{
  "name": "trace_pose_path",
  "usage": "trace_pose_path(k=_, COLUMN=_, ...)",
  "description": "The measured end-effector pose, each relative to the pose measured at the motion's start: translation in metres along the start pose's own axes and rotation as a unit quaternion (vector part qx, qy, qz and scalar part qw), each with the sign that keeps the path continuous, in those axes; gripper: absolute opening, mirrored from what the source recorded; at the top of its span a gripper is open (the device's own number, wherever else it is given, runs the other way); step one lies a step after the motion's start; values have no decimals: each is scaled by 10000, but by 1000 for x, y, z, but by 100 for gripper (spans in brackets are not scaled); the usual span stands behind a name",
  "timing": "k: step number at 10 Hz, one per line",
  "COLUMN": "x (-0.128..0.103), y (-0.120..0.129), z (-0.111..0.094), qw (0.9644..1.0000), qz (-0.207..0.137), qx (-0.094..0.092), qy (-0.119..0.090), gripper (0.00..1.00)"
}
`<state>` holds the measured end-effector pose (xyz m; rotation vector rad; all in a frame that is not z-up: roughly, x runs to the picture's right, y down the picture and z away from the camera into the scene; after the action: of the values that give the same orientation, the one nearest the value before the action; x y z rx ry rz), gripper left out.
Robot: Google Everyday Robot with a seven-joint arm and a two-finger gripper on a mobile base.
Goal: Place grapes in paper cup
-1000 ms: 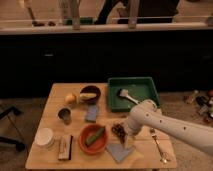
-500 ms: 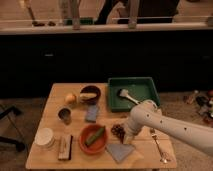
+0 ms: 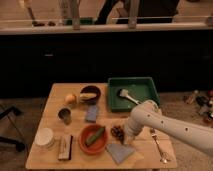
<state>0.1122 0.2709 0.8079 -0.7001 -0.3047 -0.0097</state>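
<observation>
The grapes (image 3: pixel 117 132), a small dark reddish-brown bunch, lie on the wooden table (image 3: pixel 55 95) right of the orange-red bowl. My gripper (image 3: pixel 126 139) is at the end of the white arm, right next to the grapes on their right side, low over the table. The paper cup (image 3: pixel 44 137), short, wide and white, stands near the table's front left corner, far from the gripper.
An orange-red bowl (image 3: pixel 93 138) holds a green item. A small grey metal cup (image 3: pixel 64 115), a yellow fruit (image 3: pixel 71 98), a dark bowl (image 3: pixel 90 93), a blue sponge (image 3: pixel 92 113), a green tray (image 3: pixel 133 92) with a brush, a fork (image 3: pixel 157 142) and a grey cloth (image 3: pixel 120 151) also lie here.
The arm's end has stayed nearly still while the gripper has partly closed; nothing else has moved.
</observation>
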Motion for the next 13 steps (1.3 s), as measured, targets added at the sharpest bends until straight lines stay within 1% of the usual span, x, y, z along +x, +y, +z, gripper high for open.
trace_pose_path(k=1, x=-2, y=-1, z=0, qw=10000, qz=-20, qx=13, qy=-9, gripper=26)
trace_pose_path(k=3, x=-3, y=-2, z=1, qw=10000, qz=-25, qx=15, qy=-24, gripper=16)
trace_pose_path(k=4, x=-5, y=-1, z=-1, qw=10000, qz=-42, qx=54, qy=-36, gripper=6)
trace_pose_path(k=5, x=-5, y=-1, z=-8, qw=9999, qz=-51, qx=101, qy=-41, gripper=2)
trace_pose_path(k=6, x=-5, y=-1, z=-17, qw=9999, qz=-55, qx=146, qy=-35, gripper=2)
trace_pose_path(k=7, x=-4, y=0, z=-21, qw=9998, qz=-57, qx=174, qy=-31, gripper=2)
trace_pose_path(k=9, x=-6, y=-1, z=-20, qw=9997, qz=-101, qx=203, qy=-51, gripper=2)
trace_pose_path(k=10, x=-7, y=0, z=-24, qw=9996, qz=-125, qx=255, qy=-45, gripper=2)
trace_pose_path(k=13, x=-12, y=3, z=-49, qw=9991, qz=-183, qx=392, qy=-28, gripper=2)
